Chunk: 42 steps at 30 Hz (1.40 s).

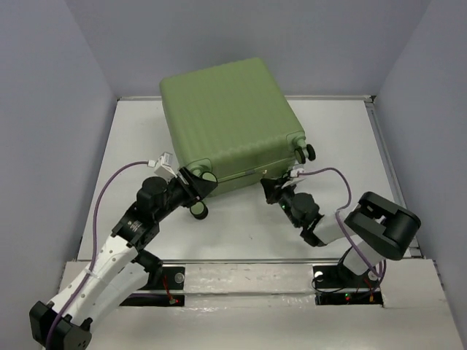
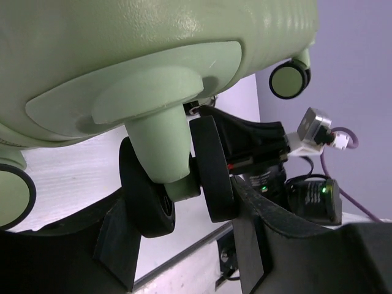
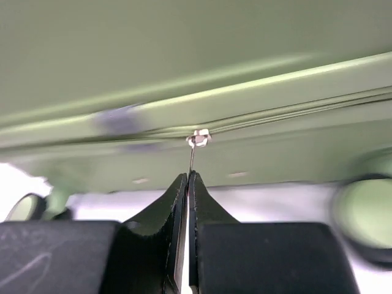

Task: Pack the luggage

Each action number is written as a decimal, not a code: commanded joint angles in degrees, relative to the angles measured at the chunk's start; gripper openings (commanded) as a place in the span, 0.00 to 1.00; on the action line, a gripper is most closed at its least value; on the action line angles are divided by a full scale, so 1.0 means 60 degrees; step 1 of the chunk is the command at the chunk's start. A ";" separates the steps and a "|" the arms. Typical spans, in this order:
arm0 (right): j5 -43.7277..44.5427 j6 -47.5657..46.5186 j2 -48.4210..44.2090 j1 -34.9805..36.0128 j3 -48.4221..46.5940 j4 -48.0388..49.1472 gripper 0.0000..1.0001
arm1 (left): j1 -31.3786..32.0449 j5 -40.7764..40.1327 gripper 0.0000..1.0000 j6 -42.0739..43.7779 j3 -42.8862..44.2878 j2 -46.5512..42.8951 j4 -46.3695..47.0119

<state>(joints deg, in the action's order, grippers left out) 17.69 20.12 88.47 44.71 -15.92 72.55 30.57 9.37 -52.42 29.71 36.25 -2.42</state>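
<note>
1. Luggage (image 1: 230, 120): light-green hard shell, fine parallel ribs, rounded corners, matte sheen. It is closed and lies flat on the white table (image 1: 241, 226) at 12 o'clock in the top view, skewed a little so its wheel end faces the arms.
2. Wheel (image 2: 211, 177): twin black discs on a stubby moulded green stem under a smooth oval green boss. The other casters show pale green hubs inside black tyres.
3. Zip seam (image 3: 294, 110): a thin raised line along the near shell edge, with a small bright metal slider (image 3: 199, 138) on it and a thin flat zipper pull (image 3: 191, 160) hanging down from it.
4. Left gripper (image 1: 195, 184): at the luggage's 7 o'clock corner. Its black wedge fingers (image 2: 251, 239) are spread, one on each outer face of the wheel, and clamp it between them. The arm stretches out from its base at 7 o'clock, white link then black wrist.
5. Right gripper (image 1: 271, 188): at the luggage's 5 o'clock edge, fingers (image 3: 211, 214) pressed together and pinching the zipper pull. The arm is folded, with its elbow out at 4 o'clock and its forearm doubling back toward 10 o'clock.
6. Purple cables (image 1: 109, 182) loop off both wrists.
</note>
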 commanded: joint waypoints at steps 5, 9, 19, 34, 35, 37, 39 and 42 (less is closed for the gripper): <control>0.2033 -0.1521 0.1908 0.3617 -0.2279 0.3104 0.07 | 0.0808 0.1149 0.06 0.0095 0.1726 0.0535 0.3654; 0.1315 -0.1478 0.2876 0.5114 -0.3949 0.2440 0.07 | 0.0838 0.1354 0.06 0.0022 0.2166 0.0769 0.3757; 0.1425 0.0748 0.4692 0.5952 -0.6135 0.3184 0.07 | 0.0853 0.1457 0.06 -0.0900 0.2330 0.0580 0.4165; 0.2368 0.1377 0.1145 0.5849 -0.1362 0.1686 0.82 | 0.0882 0.0726 0.11 -0.1428 -0.0204 0.0419 0.5295; 0.2456 0.1494 0.0584 0.5849 -0.1316 -0.0382 0.84 | 0.0882 0.0637 0.17 -0.1458 -0.0293 0.0375 0.5295; 0.2485 0.1394 -0.0660 0.5849 -0.1608 -0.2153 0.89 | 0.0867 0.0476 0.35 -0.1502 -0.0499 0.0301 0.5310; 0.2310 0.0721 -0.1177 0.5748 -0.1842 -0.3096 0.91 | 0.0867 0.0417 0.47 -0.1458 -0.0587 0.0272 0.5324; 0.2237 0.0193 -0.1896 0.5484 -0.2661 -0.4369 0.93 | 0.0867 0.0402 0.57 -0.1399 -0.0646 0.0228 0.5310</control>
<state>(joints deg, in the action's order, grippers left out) 31.24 26.41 81.17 79.53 -25.61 59.37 35.55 11.90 -63.61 24.82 40.23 13.13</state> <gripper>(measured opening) 0.913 0.618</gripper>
